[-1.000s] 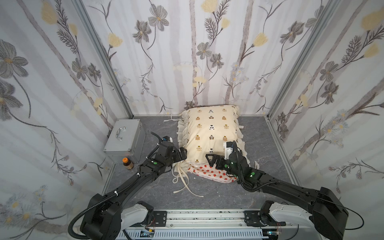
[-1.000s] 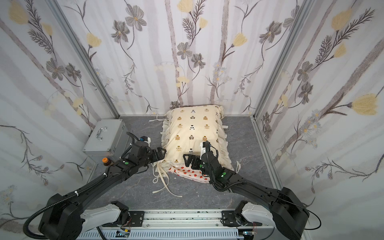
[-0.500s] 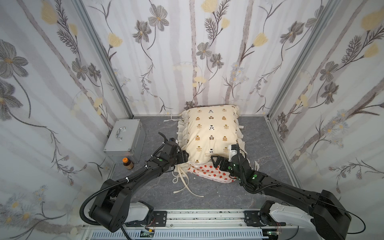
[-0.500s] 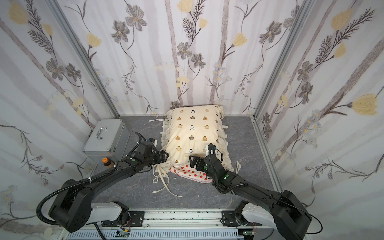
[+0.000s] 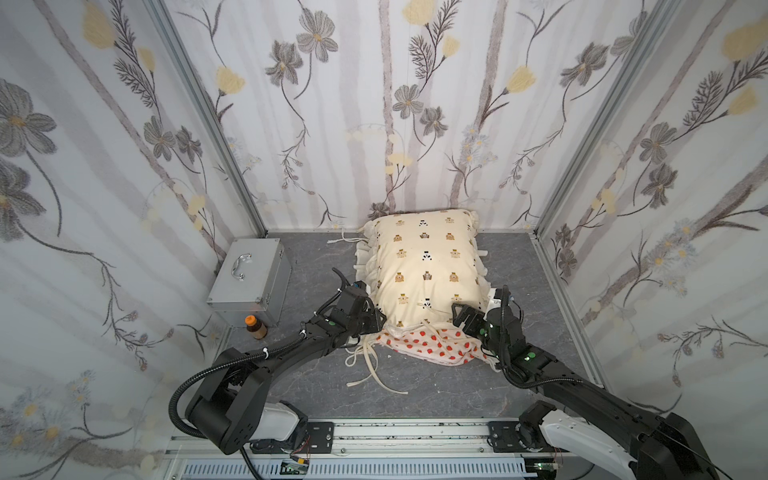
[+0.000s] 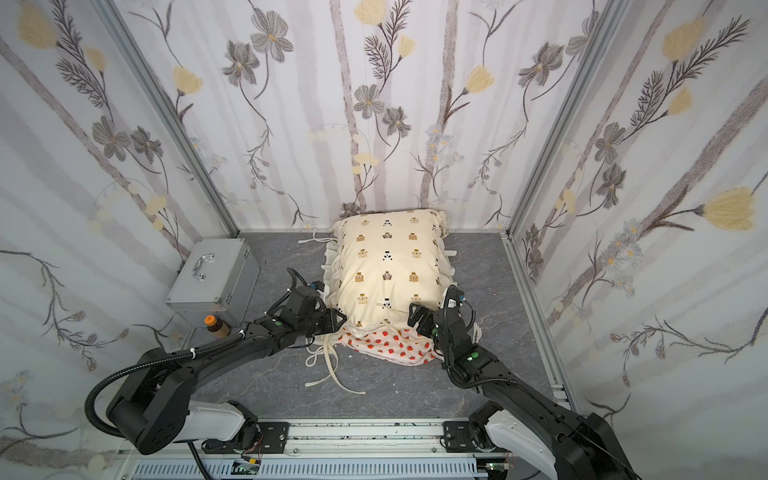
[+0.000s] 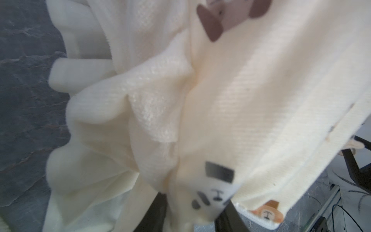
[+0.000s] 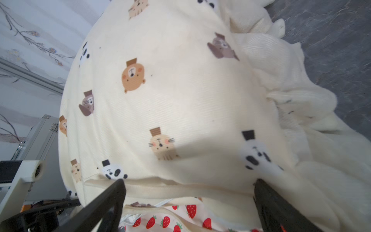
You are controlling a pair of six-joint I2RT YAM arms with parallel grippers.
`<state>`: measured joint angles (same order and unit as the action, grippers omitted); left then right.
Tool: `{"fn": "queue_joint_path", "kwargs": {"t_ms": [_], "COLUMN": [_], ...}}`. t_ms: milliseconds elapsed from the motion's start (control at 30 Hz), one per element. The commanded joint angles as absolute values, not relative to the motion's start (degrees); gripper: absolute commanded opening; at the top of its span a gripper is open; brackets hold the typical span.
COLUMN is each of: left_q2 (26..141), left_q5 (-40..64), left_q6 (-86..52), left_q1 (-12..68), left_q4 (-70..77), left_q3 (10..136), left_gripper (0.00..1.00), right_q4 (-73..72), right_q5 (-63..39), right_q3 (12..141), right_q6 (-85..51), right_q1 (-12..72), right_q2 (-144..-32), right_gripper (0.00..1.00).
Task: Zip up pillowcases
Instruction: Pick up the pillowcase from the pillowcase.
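Pinching a bear pillowcase (image 7: 261, 90) fold, the left gripper (image 7: 193, 211) is clamped. The right gripper (image 8: 189, 182) gapes astride its near edge.

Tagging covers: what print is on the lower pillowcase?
Red strawberries on white, on the lower pillowcase; clearest in the right wrist view.

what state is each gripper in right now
left gripper: half closed around bear pillowcase fabric, firm grip cannot be told
right gripper: open, holding nothing
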<state>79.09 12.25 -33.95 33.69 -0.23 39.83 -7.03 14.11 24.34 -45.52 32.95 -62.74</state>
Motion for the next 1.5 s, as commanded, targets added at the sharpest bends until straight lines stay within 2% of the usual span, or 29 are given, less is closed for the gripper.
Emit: {"fn": "queue_joint_path", "kwargs": {"t_ms": [0,133,267,367,533,667,800,1033,1233,1467], "left_q2": [79.23,79.09,77.70,75.70,72.63,71.72,70.05,70.14,69.69,70.52], "left_q5": [12.83,12.65,9.97,7.40,6.57,6.16,5.80,5.12,4.09,4.73], "left_q6": [-36.24,-37.57,-38.23,-38.54,-38.64,-38.10,-37.55,-37.71,-37.59,-36.00], "left_q1": [35.05,37.56,37.62,37.62,37.66,37.62,37.62,37.56,37.44,37.09], "left_q4": [2.79,3.90,2.03,1.37,0.79,-1.16,-1.19,-1.89,-2.60,-5.20], "left_q3": [39.90,40.24,40.19,39.40,39.11,40.43,40.67,42.07,43.62,49.22], "left_gripper": [0.29,0.24,0.18,0.13,0.07,0.02,0.01,0.00,0.00,0.00], "right_q4": [-3.41,-0.86,-0.82,-1.26,-3.13,-3.53,-3.39,-1.32,2.72,3.35], "right_q5": [16.87,15.34,10.50,6.06,6.10,3.15,3.47,1.11,7.12,5.91], "right_q3": [24.16,23.88,26.19,28.44,32.58,33.20,31.17,24.96,21.34,19.57], "right_q6": [-43.24,-40.70,-38.52,-39.25,-40.95,-42.53,-42.64,-44.49,-44.65,-41.43], "right_q1": [29.68,24.67,24.01,25.42,33.55,34.52,34.47,34.63,34.13,25.86], "right_q2": [-59.61,-54.26,-52.63,-56.07,-63.83,-70.22,-71.58,-66.48,-59.02,-57.03], "right_gripper": [1.00,1.00,1.00,1.00,1.00,1.00,1.00,1.00,1.00,1.00]}}
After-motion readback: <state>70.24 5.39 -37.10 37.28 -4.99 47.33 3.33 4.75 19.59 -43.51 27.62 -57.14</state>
